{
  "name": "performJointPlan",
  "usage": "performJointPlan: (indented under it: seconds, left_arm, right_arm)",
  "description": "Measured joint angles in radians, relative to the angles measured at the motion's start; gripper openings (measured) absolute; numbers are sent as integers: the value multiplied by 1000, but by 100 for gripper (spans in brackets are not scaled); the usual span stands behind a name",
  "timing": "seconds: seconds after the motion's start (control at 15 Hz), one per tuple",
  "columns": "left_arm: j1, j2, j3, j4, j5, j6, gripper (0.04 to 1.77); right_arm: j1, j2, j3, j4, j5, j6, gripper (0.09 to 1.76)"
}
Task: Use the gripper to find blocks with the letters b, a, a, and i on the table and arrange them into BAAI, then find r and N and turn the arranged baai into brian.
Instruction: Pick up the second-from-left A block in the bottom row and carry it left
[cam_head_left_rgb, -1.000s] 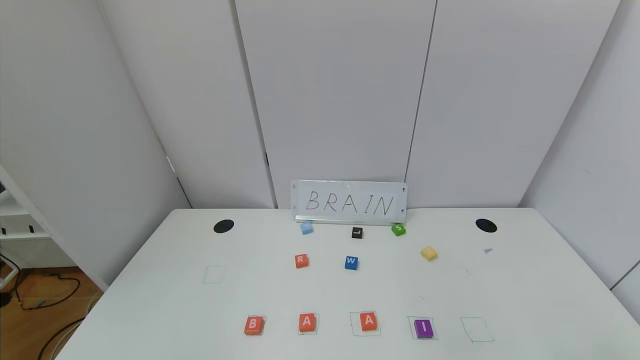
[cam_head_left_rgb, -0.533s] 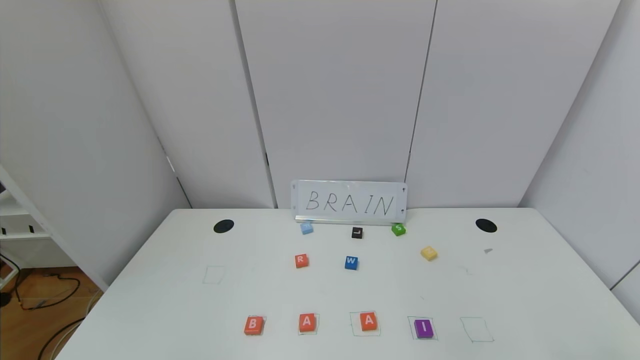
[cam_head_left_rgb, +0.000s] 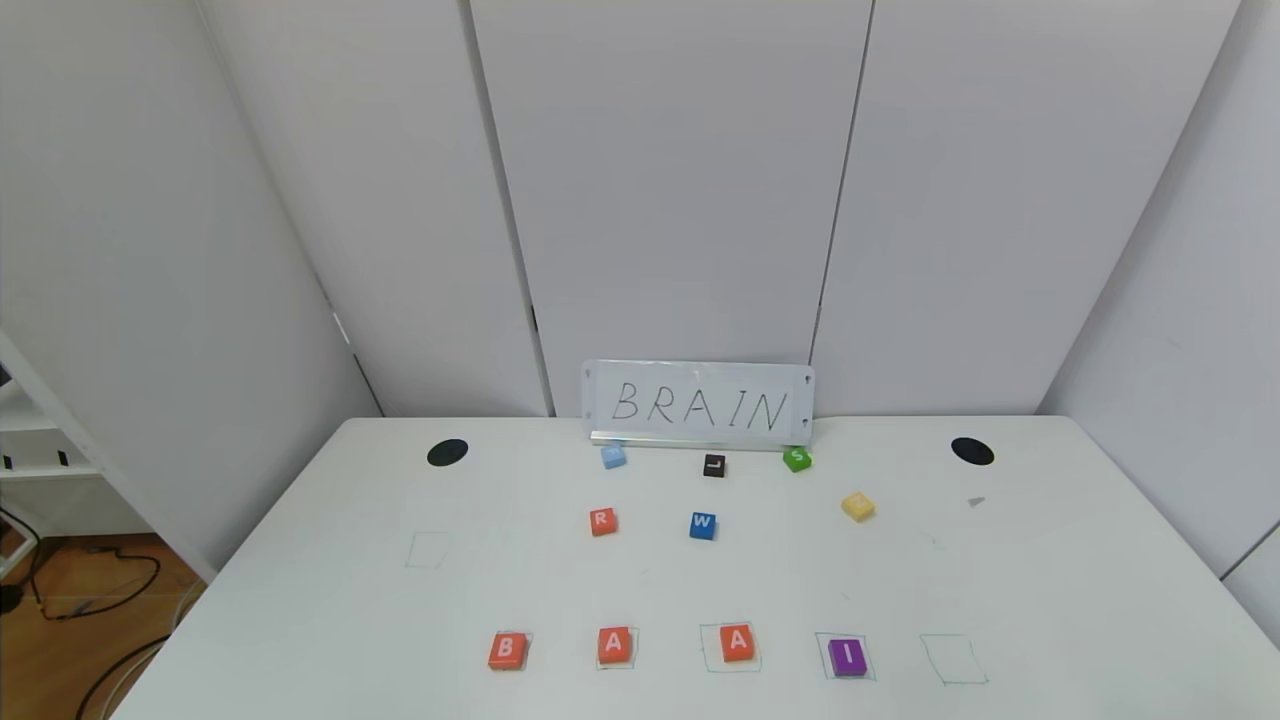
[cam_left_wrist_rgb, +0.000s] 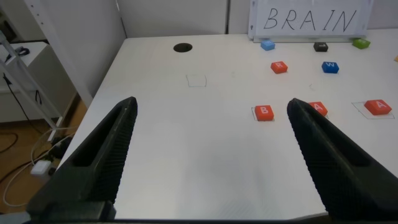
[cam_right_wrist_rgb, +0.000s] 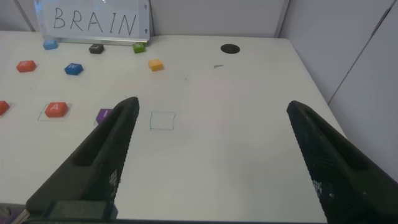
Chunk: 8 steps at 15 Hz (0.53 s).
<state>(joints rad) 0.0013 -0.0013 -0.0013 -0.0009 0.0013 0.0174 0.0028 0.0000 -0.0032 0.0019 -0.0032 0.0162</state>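
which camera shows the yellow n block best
The head view: the yellow N block lies unobstructed on the table, right of the blue W block, though its letter is faint. The right wrist view shows it smaller, beyond the open right gripper. The left wrist view catches only a sliver at its edge.

Sign (cam_head_left_rgb: 698, 404): "BRAIN". Front-row blocks (cam_head_left_rgb: 507, 650): B, A, A, I. Orange-red block (cam_head_left_rgb: 602, 521): R. Blue block (cam_head_left_rgb: 702, 525): W. Green block (cam_head_left_rgb: 796, 459): S. Black block (cam_head_left_rgb: 713, 465): L.
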Motion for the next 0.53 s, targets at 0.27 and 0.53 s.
performJointPlan:
  seconds: [0.27, 0.53]
  left_arm:
    - [0, 0, 1, -2, 2, 1, 172]
    - [0, 3, -73, 14, -57, 8, 172]
  right_arm:
    - [0, 0, 0, -4, -5, 8, 171]
    - [0, 11, -85, 39, -1, 7, 171]
